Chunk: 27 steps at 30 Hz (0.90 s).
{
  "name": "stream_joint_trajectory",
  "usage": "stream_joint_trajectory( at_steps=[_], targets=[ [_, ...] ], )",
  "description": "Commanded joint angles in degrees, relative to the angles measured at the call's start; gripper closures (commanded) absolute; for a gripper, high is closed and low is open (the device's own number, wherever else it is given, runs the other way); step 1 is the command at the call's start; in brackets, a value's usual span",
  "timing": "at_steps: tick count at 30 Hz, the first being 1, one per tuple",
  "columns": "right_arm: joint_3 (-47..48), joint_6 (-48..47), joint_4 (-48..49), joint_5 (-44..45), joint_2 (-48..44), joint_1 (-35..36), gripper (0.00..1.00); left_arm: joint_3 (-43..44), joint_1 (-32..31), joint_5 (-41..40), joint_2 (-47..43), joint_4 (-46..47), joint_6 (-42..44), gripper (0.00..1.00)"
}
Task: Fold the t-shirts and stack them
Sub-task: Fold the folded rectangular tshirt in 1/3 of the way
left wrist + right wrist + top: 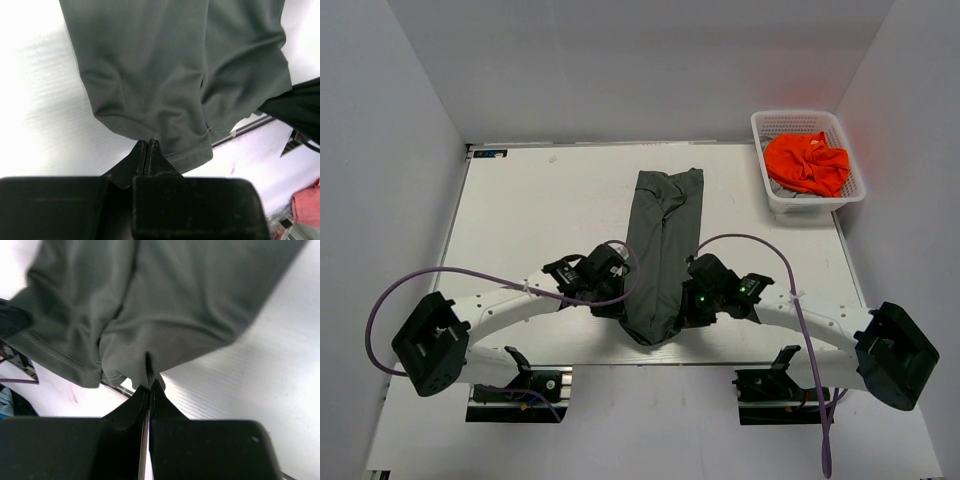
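Note:
The dark olive-grey t-shirt (662,250) lies folded into a long narrow strip down the middle of the table, its near end lifted. My left gripper (618,296) is shut on the shirt's near left hem; the wrist view shows the jaws pinching the fabric edge (146,142). My right gripper (686,300) is shut on the near right hem, fabric bunched between the tips (150,382). The grey shirt fills both wrist views (180,75) (165,305). The orange t-shirt (807,162) lies crumpled in the basket at the back right.
A white lattice basket (763,135) stands at the back right corner of the white table (540,210). The table's near edge runs just under the held hem. Purple cables arc over both arms. White walls enclose the table on three sides.

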Motion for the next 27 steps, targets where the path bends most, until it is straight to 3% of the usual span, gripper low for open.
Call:
stream_joint_trajectory(
  at_steps=[1,5,10,19,27],
  targets=[
    [3.73,-1.37,0.31,2.16,0.68,-0.22,1.0,3.81,-0.23,-3.92,0.47,-3.44,1.23,1.0],
    [6.62,-1.37,-2.24,6.81,-0.11,-1.01,1.0,7.59,0.47,-9.98,-0.05,-4.51,-0.26,1.0],
    [10.05,-2.42,-3.92,10.25,0.32,-2.33,1.0,11.72,1.09,-13.76,-0.05,1.02,-1.32,1.0],
    [18.14,-5.41,-6.03,18.42,3.14,-6.2,1.0,25.77,1.62,-27.81,11.01,-1.43,-0.79,1.0],
    [22.45,-8.4,-3.05,20.63,8.67,-11.82,1.0,37.82,4.96,-31.96,22.79,-3.81,0.88,1.0]
  ],
)
